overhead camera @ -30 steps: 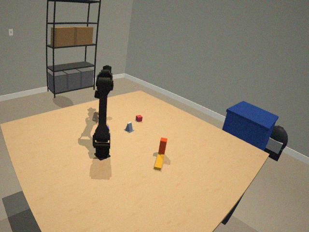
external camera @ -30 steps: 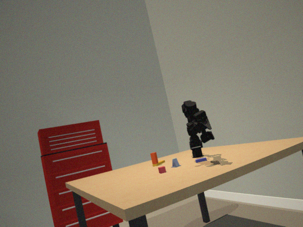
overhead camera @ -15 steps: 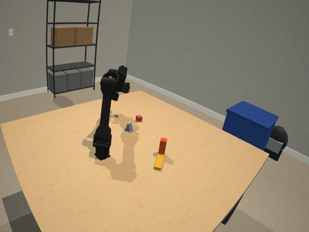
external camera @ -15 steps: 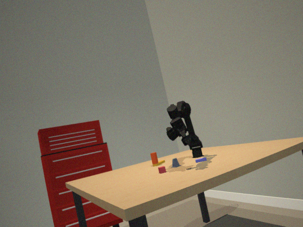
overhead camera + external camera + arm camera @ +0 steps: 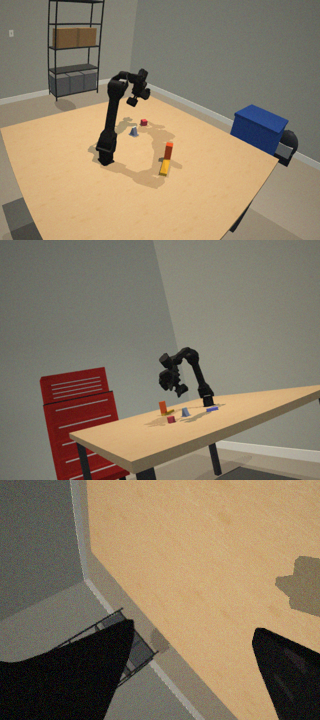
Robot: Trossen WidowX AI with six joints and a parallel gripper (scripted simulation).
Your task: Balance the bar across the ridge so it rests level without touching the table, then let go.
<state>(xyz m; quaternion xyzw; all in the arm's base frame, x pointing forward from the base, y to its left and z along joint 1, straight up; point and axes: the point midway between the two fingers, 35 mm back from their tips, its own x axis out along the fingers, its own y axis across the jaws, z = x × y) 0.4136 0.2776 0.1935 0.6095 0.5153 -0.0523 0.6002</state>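
Matt pale wood table; matt black arm.

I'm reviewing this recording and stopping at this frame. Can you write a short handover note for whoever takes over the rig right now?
End effector: open, empty, in the air above the table.
Ridge: blue-grey wedge standing on the table, nothing on it.
Bar: probably the small blue bar, lying flat by the arm's base, not gripped.
Done: nothing yet.
Left: grasp the bar, set it level across the ridge, release.
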